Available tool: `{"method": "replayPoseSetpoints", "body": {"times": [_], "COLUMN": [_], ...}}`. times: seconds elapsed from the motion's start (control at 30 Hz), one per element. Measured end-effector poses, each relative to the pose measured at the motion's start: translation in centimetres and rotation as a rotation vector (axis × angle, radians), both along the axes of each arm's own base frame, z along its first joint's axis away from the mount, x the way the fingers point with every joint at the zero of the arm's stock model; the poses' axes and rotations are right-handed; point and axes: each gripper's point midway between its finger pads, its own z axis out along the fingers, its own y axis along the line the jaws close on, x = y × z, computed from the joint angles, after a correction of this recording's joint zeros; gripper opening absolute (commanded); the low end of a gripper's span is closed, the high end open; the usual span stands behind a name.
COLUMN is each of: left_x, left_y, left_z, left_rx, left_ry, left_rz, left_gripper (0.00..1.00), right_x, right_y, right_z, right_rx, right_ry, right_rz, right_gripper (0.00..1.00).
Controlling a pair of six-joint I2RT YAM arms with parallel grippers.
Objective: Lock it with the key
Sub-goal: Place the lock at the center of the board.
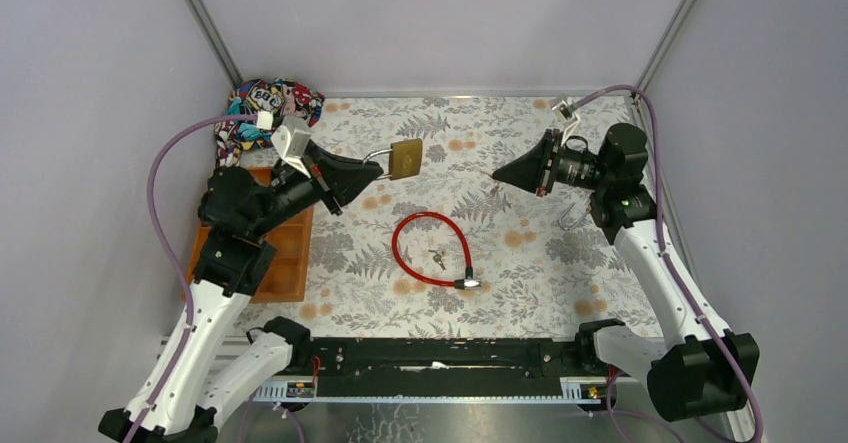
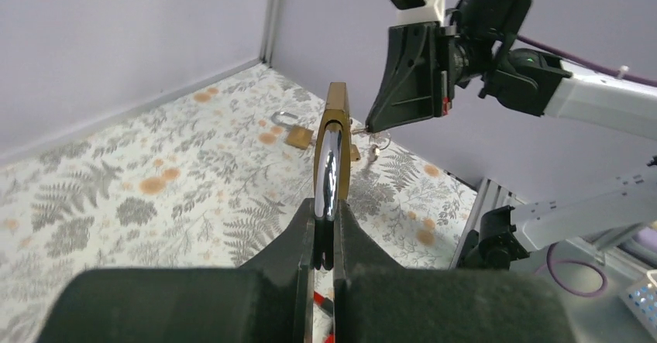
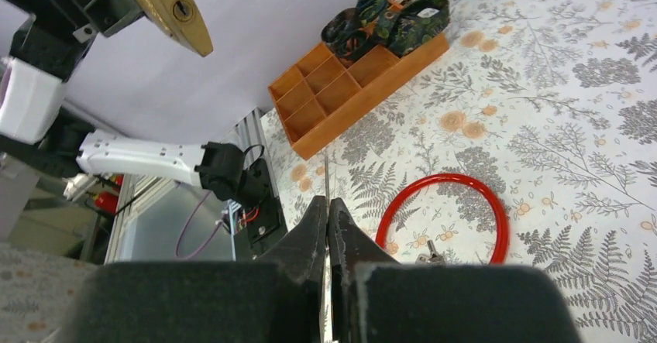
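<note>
Brass, flat-sided and rectangular, one padlock [image 1: 406,158] hangs above the fern-printed bench [image 1: 500,123] at upper centre of the overhead view. Its smooth steel shackle is pinched in the clenched left claw [image 1: 374,170]. Right of it, the right claw [image 1: 497,174] is clamped on one thin metal key [image 3: 326,174], seen edge-on and apart from the padlock. Below centre lies one glossy red cable loop [image 1: 395,248] around a few small keys [image 1: 437,257]. At left sits one orange wooden tray [image 1: 290,263] of square compartments, and above it one patterned cloth bag [image 1: 262,96].
</note>
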Motion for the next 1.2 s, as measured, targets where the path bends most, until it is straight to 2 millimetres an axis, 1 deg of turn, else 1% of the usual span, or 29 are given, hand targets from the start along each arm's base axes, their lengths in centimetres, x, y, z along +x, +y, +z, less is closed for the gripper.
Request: {"method": "replayPoseSetpoints", "body": {"times": [0.03,0.1,0.17,0.2,0.27,0.3,0.37,0.4,0.43,0.47,0.53,0.6,0.67,0.73,0.83,0.97,1.07,1.13,1.2], "left_x": [0.3,1.2,2.7,3.9,7.1,8.1,10.8,11.4,11.6,11.5,10.7,9.9,9.4,9.2,8.9,9.1,9.2,9.2,9.7], "left_y": [0.4,1.0,2.0,2.8,5.1,6.0,8.3,9.3,10.1,10.5,10.8,10.8,10.8,10.8,10.7,11.0,11.4,11.6,12.2], "left_z": [-0.2,-1.3,-3.1,-4.4,-8.5,-10.0,-15.3,-17.9,-20.5,-22.5,-26.5,-29.3,-31.5,-32.8,-34.3,-34.9,-35.4,-35.5,-35.6], "left_rx": [0.002,0.002,-0.004,-0.006,-0.006,-0.005,0.010,0.025,0.043,0.059,0.094,0.116,0.123,0.110,0.061,-0.021,-0.074,-0.093,-0.113], "left_ry": [0.014,0.081,0.171,0.232,0.401,0.458,0.624,0.699,0.773,0.828,0.943,1.024,1.086,1.115,1.136,1.129,1.123,1.123,1.109], "left_rz": [0.021,0.059,0.116,0.156,0.267,0.306,0.412,0.458,0.497,0.517,0.530,0.533,0.536,0.549,0.567,0.587,0.601,0.607,0.629], "left_gripper": [0.00,0.00,0.00,0.00,0.00,0.00,0.00,0.00,0.00,0.00,0.00,0.00,0.00,0.00,0.00,0.00,0.00,0.00,0.00], "right_x": [0.4,1.1,2.1,2.5,2.4,1.9,1.3,1.1,1.1,1.2,1.8,2.6,3.9,5.4,7.6,9.3,9.8,9.9,10.0], "right_y": [0.0,0.0,0.4,1.2,4.2,6.2,9.9,11.4,12.7,13.7,15.4,17.0,18.6,20.1,21.9,23.3,23.8,23.8,23.8], "right_z": [-0.4,-0.7,-1.3,-1.8,-3.3,-4.3,-7.0,-8.7,-10.5,-12.4,-16.2,-18.8,-20.8,-22.0,-22.8,-23.8,-25.1,-26.4,-27.4], "right_rx": [-0.001,-0.002,-0.004,-0.011,-0.035,-0.050,-0.077,-0.094,-0.113,-0.132,-0.165,-0.183,-0.192,-0.191,-0.177,-0.173,-0.180,-0.200,-0.218], "right_ry": [0.017,0.039,0.061,0.077,0.115,0.142,0.223,0.272,0.328,0.386,0.502,0.589,0.655,0.688,0.709,0.746,0.792,0.832,0.862], "right_rz": [-0.019,-0.052,-0.095,-0.112,-0.087,-0.050,0.009,0.028,0.034,0.030,0.015,0.002,-0.009,-0.016,-0.021,-0.030,-0.043,-0.059,-0.072], "right_gripper": [0.00,0.00,0.00,0.00,0.00,0.00,0.00,0.00,0.00,0.00,0.00,0.00,0.00,0.00,0.00,0.00,0.00,0.00,0.00]}}
